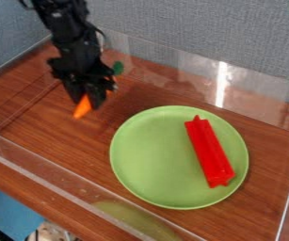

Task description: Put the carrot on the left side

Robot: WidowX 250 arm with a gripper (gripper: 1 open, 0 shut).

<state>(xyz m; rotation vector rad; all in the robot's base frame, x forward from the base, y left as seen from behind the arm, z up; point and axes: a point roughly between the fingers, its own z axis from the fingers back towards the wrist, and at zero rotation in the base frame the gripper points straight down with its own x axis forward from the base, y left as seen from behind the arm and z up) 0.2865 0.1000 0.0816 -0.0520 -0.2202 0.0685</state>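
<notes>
The carrot (83,107) is a small orange tapered toy hanging point-down above the wooden table, left of the green plate. My gripper (87,94) is shut on its middle, and a bit of green stem shows beside the fingers. The black arm reaches down from the top left. The carrot's tip is clear of the wood, with its shadow beneath it.
A round green plate (153,155) lies at centre right with a long red ridged bar (208,151) on its right half. Clear plastic walls (222,80) run around the wooden table (34,122) at the back, right and front.
</notes>
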